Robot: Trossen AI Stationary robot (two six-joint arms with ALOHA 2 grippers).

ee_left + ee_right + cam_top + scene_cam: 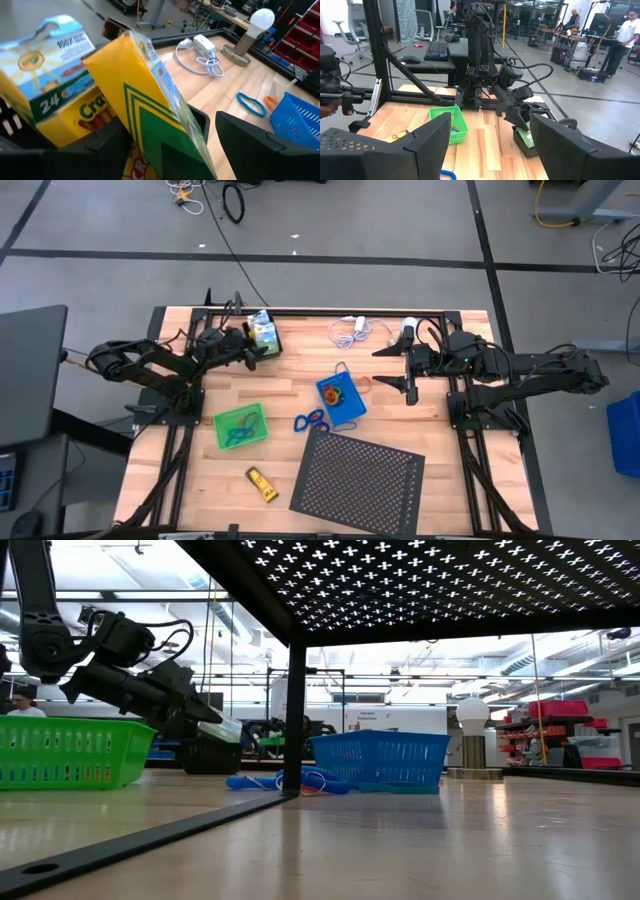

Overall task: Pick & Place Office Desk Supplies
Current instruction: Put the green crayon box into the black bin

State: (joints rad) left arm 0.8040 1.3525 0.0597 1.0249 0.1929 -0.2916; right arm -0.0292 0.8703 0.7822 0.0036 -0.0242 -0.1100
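My left pincer (262, 350) stands open around the crayon box (263, 330), which stands tilted in the black tray (275, 343) at the counter's (240, 395) eleven o'clock. My right pincer (393, 370) hangs open at one o'clock. The green basket (240, 426) holds blue loops (238, 432); the blue basket (341, 397), an orange piece.

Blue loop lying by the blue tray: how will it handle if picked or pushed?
The blue loop lies flat and looks thin, so probably floppy and light. It would likely sag or deform in a pincer, and slide on the wood rather than roll.
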